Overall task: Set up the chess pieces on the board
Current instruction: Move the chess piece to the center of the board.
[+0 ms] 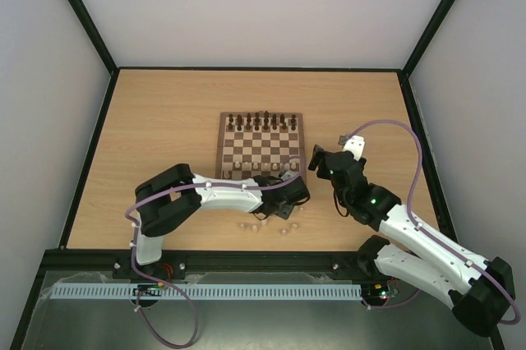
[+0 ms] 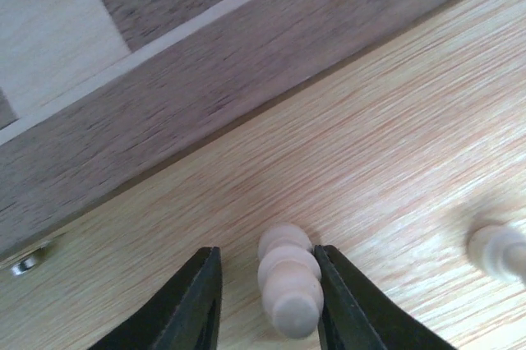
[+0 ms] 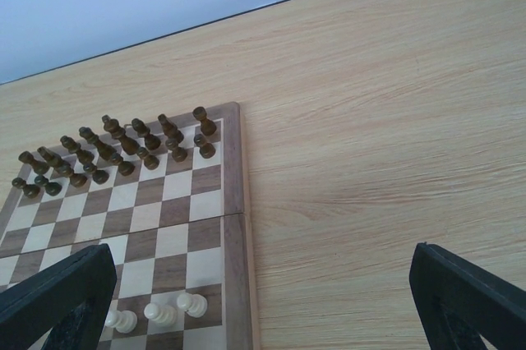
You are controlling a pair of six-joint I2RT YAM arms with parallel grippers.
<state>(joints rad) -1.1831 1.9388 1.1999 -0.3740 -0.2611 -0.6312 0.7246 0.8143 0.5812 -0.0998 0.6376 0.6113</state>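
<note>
Presently, one pale chess piece [image 2: 288, 280] is found standing on the bench [image 2: 394, 120] near the board [image 2: 164, 95] — straddled by the left hand [image 2: 269, 309], unclamped, a gap remaining on one side. The right hand [image 3: 263, 301] is held fully released beside the board.

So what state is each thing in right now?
Left arm: jaws partly open, astride a pale piece standing on the table.
Right arm: jaws wide open, empty.
Board: flat, unfolded.
Dark pieces: upright, two far rows.
Pale pieces on board: upright, near row.
Loose pale pieces: off the board.
</note>
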